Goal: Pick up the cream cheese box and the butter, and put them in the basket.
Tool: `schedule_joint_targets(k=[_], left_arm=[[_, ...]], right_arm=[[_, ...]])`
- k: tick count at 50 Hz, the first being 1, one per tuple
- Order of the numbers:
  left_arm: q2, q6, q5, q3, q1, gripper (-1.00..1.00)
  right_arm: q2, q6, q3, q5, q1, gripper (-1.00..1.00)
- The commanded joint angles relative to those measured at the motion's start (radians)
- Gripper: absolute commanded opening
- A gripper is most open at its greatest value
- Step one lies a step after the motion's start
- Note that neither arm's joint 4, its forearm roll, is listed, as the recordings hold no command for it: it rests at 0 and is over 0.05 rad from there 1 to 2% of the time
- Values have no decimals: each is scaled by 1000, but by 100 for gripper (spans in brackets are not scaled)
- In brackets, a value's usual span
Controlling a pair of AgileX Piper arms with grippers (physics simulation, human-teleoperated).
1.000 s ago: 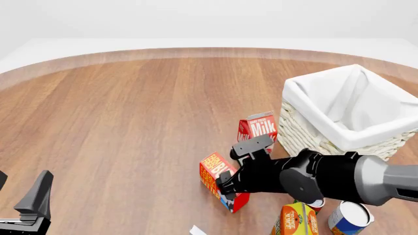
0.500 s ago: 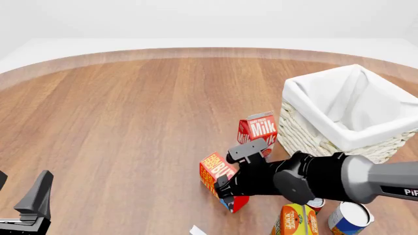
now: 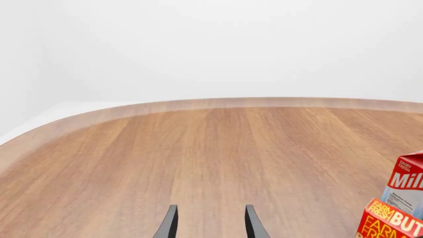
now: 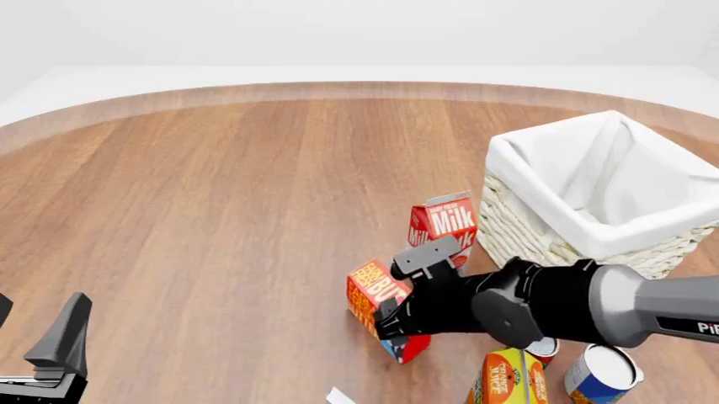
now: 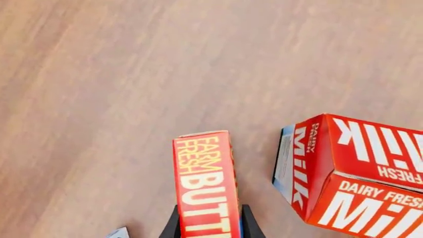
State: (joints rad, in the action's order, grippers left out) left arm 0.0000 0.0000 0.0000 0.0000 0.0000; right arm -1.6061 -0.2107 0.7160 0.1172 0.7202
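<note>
The butter (image 4: 373, 294) is a red and orange carton on the table, left of my right arm. In the right wrist view the butter (image 5: 206, 183) runs between my two fingers (image 5: 173, 225), which press its long sides. My right gripper (image 4: 392, 319) is shut on it. The pale corner of the cream cheese box (image 4: 337, 395) shows at the front edge, and again in the right wrist view (image 5: 119, 232). The basket (image 4: 528, 227) stands at the right, whitish wicker with a white lining. My left gripper (image 4: 59, 353) is open and empty at the front left, its fingers (image 3: 169, 224) apart.
A red-and-white milk carton (image 4: 445, 220) stands between the butter and the basket, close beside the butter (image 5: 357, 168). An orange juice carton (image 4: 511, 379) and a can (image 4: 595, 374) stand at the front right under my right arm. The milk (image 3: 406, 181) shows in the left wrist view.
My right gripper has closed in on the butter. The butter has shifted slightly right and up with it. The left arm has not moved.
</note>
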Motion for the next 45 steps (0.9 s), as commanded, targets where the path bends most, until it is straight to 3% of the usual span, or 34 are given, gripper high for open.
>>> schedule_joint_targets(k=[1,30,45], left_arm=[[0,0,0,0,0,100],[0,0,0,0,0,100],[0,0,0,0,0,100]], right_arm=[[33,-8,3,26,-7,-100],[139,88,171,204,15,-100],[187,136,236,251,18,-100]])
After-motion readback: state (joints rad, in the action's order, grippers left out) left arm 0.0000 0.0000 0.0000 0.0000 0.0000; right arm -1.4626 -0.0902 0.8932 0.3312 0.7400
